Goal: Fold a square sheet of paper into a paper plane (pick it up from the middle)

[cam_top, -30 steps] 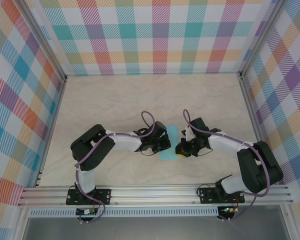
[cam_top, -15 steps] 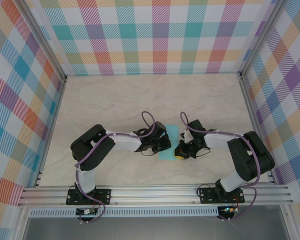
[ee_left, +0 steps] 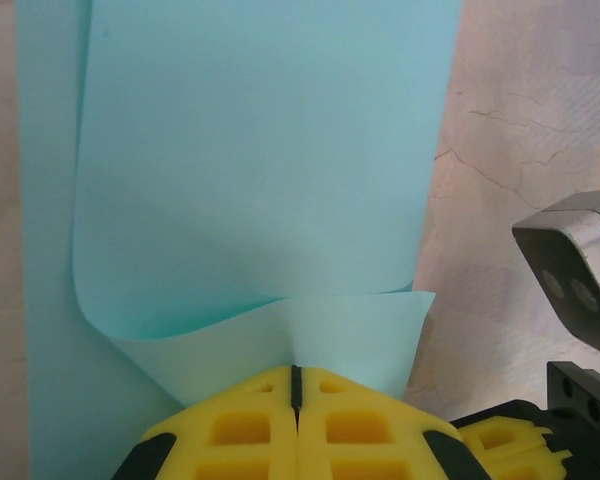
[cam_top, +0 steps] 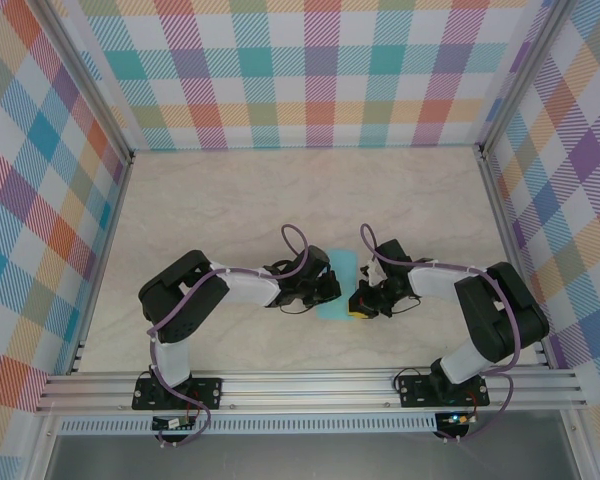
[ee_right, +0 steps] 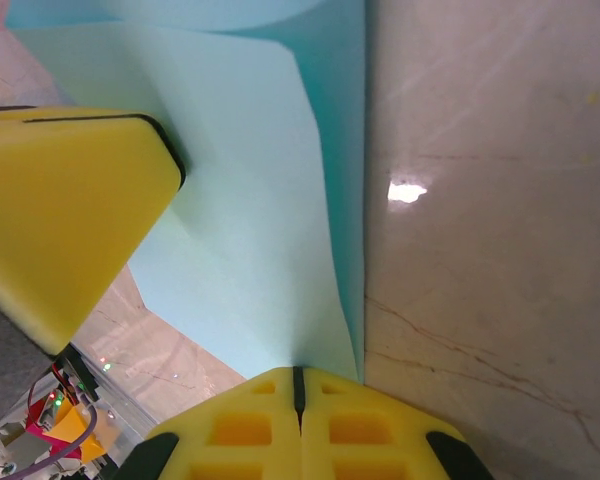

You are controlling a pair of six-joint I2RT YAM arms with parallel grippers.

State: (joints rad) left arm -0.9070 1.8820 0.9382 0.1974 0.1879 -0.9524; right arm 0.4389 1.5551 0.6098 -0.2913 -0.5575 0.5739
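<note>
Both the left gripper and right gripper are clamped on the square sheet of paper, bottom centre; the flap is best laid over slowly, edges matched.

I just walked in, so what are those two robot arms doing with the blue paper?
They are folding a sheet of paper on the table. The left fingers are shut, pinching a curled-up edge. The right fingers are shut on another edge, holding it up. It is not a plane yet.
</note>
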